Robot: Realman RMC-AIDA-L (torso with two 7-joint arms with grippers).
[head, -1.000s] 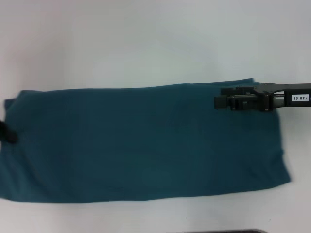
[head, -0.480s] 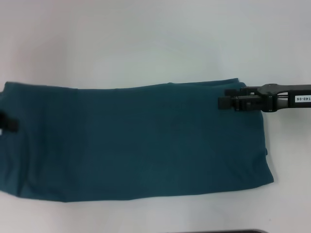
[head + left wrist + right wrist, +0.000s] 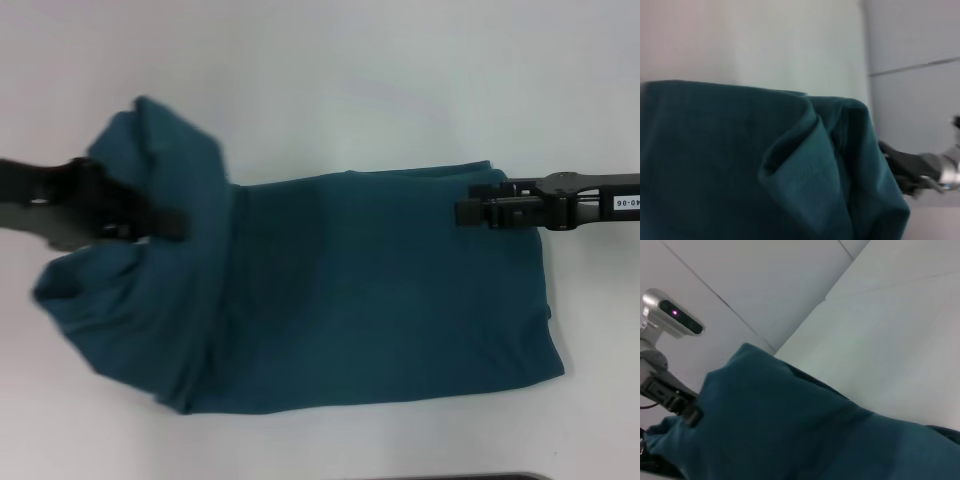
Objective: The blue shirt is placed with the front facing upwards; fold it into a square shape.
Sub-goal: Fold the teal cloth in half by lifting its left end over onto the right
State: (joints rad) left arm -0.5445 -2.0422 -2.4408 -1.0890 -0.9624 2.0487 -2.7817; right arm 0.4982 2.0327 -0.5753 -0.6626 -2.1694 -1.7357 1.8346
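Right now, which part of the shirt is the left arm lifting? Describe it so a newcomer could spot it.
On the white table lies the dark teal-blue cotton shirt, a wide flat band. Its robot-left end is bunched and raised, draped around the left gripper. The other end lies flat and smooth at the right gripper.

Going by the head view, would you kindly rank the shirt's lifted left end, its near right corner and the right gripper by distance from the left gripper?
From the left gripper, which has the blue shirt gathered around it:
1. Lifted left end, bunched against that gripper, on the robot's left.
2. Right gripper, at the shirt's far right edge.
3. Near right corner, flat on the table.
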